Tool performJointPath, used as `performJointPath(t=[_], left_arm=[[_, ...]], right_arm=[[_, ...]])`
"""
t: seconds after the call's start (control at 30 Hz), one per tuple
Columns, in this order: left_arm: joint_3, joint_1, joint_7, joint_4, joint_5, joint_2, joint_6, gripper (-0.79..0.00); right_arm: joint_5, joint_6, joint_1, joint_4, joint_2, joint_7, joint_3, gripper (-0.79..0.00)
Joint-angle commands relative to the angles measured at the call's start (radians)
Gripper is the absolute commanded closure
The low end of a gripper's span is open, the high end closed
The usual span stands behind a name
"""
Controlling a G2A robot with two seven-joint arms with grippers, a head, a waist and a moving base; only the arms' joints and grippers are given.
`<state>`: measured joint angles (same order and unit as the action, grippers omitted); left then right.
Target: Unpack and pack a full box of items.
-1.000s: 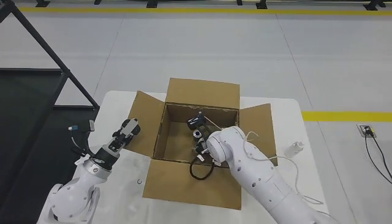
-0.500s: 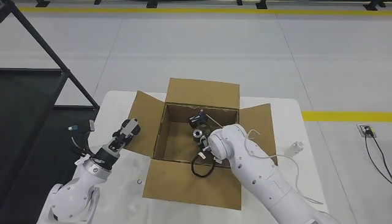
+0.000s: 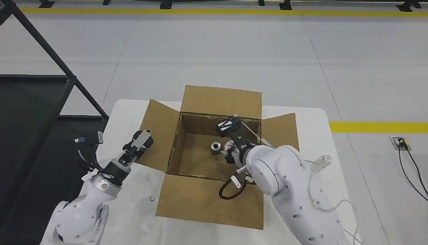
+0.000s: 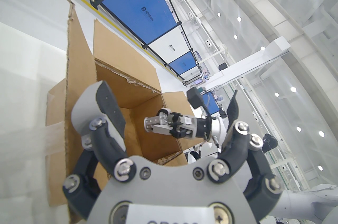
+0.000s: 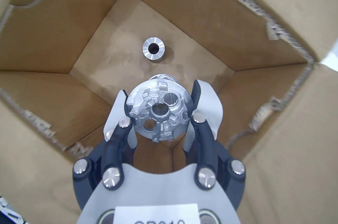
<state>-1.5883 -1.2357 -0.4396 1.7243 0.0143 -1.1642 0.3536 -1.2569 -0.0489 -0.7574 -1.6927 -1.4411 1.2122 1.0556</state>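
Right arm shifting rightward over brown cardboard box (image 5: 79,11); right pincer (image 5: 160,103) pinching toothed silver metal disc (image 5: 158,114) by rim above box floor, likely lifting it out. Left pincer (image 4: 169,101) hanging spread beside flap, idle.

In the top view the right arm covers the near right part of the box (image 3: 200,208) floor, so we cannot see what lies there. In the right wrist view a bit of metal (image 5: 161,76) peeks past the toothed metal disc (image 5: 158,111); it belongs to the disc. A small white object (image 3: 322,162) at the table (image 3: 140,218) edge is too small to name.
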Motion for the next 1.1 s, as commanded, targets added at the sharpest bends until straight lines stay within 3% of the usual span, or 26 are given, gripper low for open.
performJointPath(t=[0.0, 0.27, 0.43, 0.83, 1.07], left_arm=[[0.000, 0.000, 0.000, 0.000, 0.000, 0.000, 0.000, -0.785], [0.000, 0.000, 0.000, 0.000, 0.000, 0.000, 0.000, -0.785], [0.000, 0.000, 0.000, 0.000, 0.000, 0.000, 0.000, -0.785], [0.000, 0.000, 0.000, 0.000, 0.000, 0.000, 0.000, -0.785], [0.000, 0.000, 0.000, 0.000, 0.000, 0.000, 0.000, -0.785]], right_arm=[[-0.015, 0.007, -0.041, -0.099, 0.008, 0.000, 0.031, 0.000], [-0.081, -0.007, -0.182, -0.403, 0.034, -0.018, 0.193, 0.000], [-0.078, -0.025, -0.269, -0.506, 0.048, -0.025, 0.340, 0.000], [0.046, -0.052, -0.489, -0.557, 0.069, -0.060, 0.681, 0.000], [0.081, -0.051, -0.570, -0.420, 0.077, -0.086, 0.765, 0.000]])
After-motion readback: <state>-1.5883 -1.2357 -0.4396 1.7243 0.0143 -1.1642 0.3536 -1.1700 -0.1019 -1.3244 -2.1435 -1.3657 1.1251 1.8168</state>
